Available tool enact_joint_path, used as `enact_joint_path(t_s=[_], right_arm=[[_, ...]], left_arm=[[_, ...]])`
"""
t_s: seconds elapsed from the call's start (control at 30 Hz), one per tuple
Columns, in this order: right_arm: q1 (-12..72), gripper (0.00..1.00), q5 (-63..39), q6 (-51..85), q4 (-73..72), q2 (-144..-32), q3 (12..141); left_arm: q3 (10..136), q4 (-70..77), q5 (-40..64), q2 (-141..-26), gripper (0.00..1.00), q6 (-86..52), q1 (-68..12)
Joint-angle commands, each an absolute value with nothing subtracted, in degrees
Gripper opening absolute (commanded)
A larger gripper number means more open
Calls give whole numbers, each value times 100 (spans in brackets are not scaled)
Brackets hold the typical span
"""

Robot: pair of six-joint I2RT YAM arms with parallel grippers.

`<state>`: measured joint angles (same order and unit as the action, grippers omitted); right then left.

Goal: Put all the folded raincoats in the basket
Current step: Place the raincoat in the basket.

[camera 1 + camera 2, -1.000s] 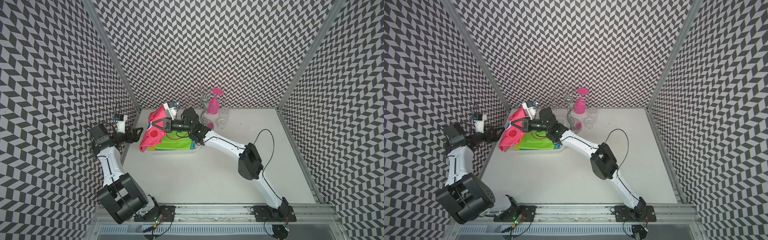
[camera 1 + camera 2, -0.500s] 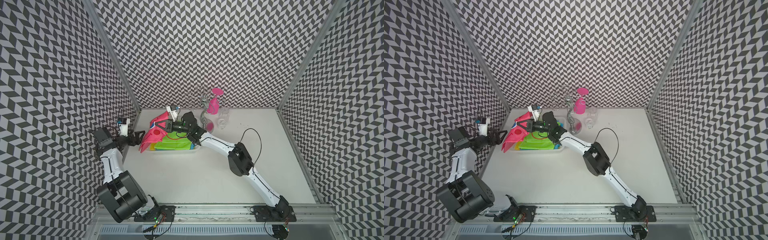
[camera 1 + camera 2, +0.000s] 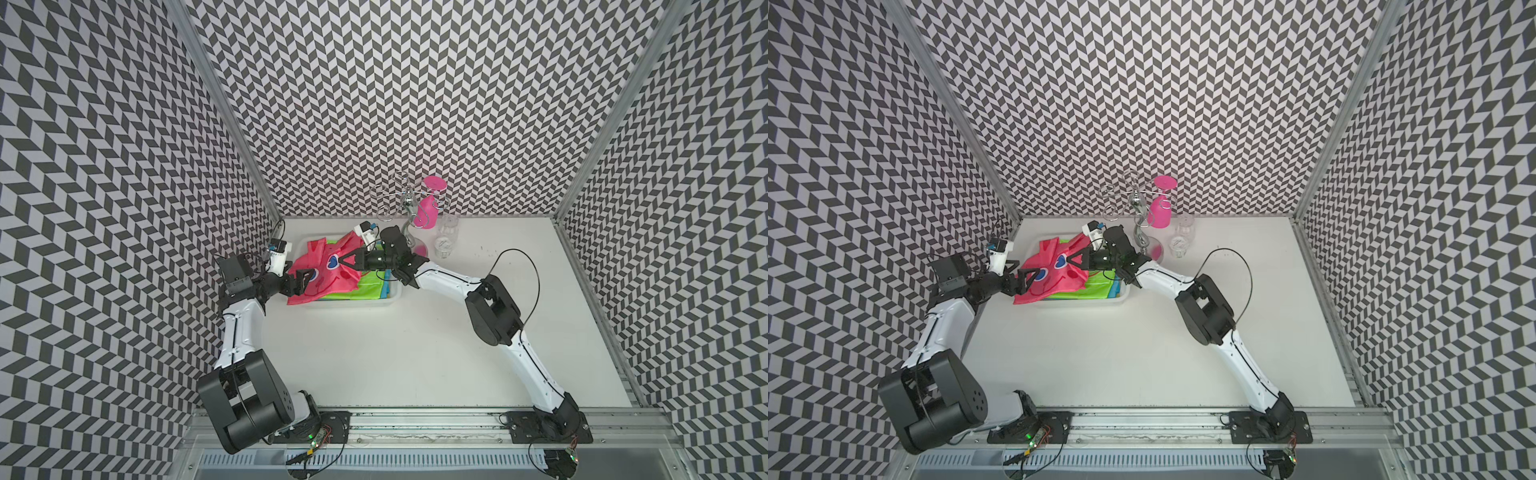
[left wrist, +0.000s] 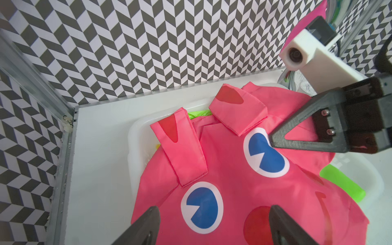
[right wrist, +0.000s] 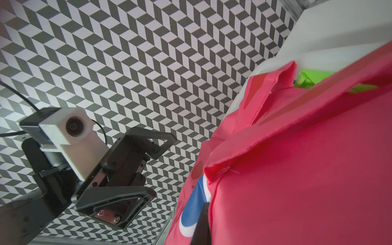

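Pinching the pink raincoat (image 3: 322, 276) beside a blue eye patch (image 4: 265, 154), the right pincer (image 3: 341, 261) is pressed together. The coat drapes below it over green garments (image 3: 368, 287) in the white basket (image 3: 365, 303). Its overhanging edge lies just ahead of the spread left pincer (image 3: 301, 279).

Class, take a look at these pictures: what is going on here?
Two robot arms are putting a pink raincoat into the white basket. The right gripper is shut on the fabric by a printed blue eye. The left gripper is open at the coat's overhanging end, gripping nothing. The coat lies on green folded fabric in the basket, with one end draped over the rim.
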<state>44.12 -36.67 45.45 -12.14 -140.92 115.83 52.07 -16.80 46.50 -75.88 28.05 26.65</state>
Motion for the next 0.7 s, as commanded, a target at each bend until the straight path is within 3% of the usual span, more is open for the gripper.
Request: enact_joint_path(t_s=[0.0, 0.3, 0.67], right_arm=[[4316, 11, -3814, 4620, -1212, -13805, 11481], [4250, 16, -3734, 5028, -1255, -13809, 11096], [4019, 15, -3952, 5401, -1239, -13600, 10881]], left_arm=[[5108, -1556, 4413, -7477, 84, 2953, 2529], [5046, -1482, 4316, -7636, 84, 2950, 2452], [5008, -1520, 4102, -7624, 84, 3132, 2452]])
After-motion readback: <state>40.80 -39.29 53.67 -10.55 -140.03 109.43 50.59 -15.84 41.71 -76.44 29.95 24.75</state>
